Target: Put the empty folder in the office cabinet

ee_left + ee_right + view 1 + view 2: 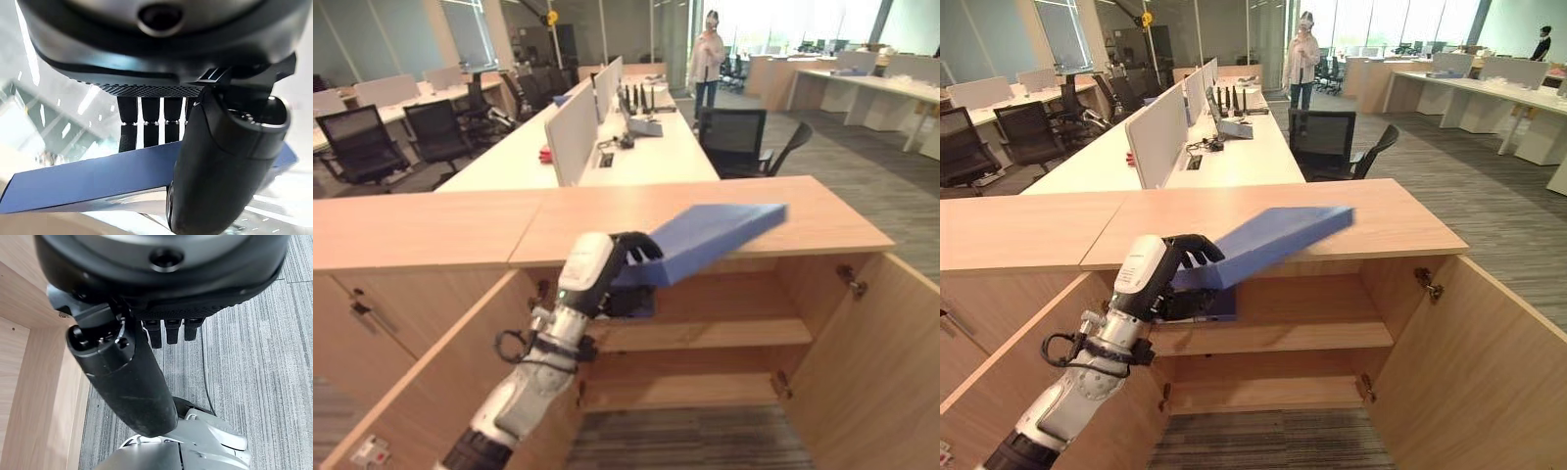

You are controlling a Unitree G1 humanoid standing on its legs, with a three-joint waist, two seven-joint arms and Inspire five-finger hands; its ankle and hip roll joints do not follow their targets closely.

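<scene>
Left hand point(628, 257): I see fingers over, thumb under, pinching the blue folder point(715, 235) at its near end.
Folder: I judge it light, stiff, slick; far end overhangs past the fingers.
Right hand point(146, 338): relaxed, empty.

Behind the cabinet runs a long white desk point(646, 157) with grey divider screens point(573, 132), black office chairs point(734, 137) stand alongside it, and a person point(707, 64) stands far back on grey striped carpet point(862, 166).
</scene>
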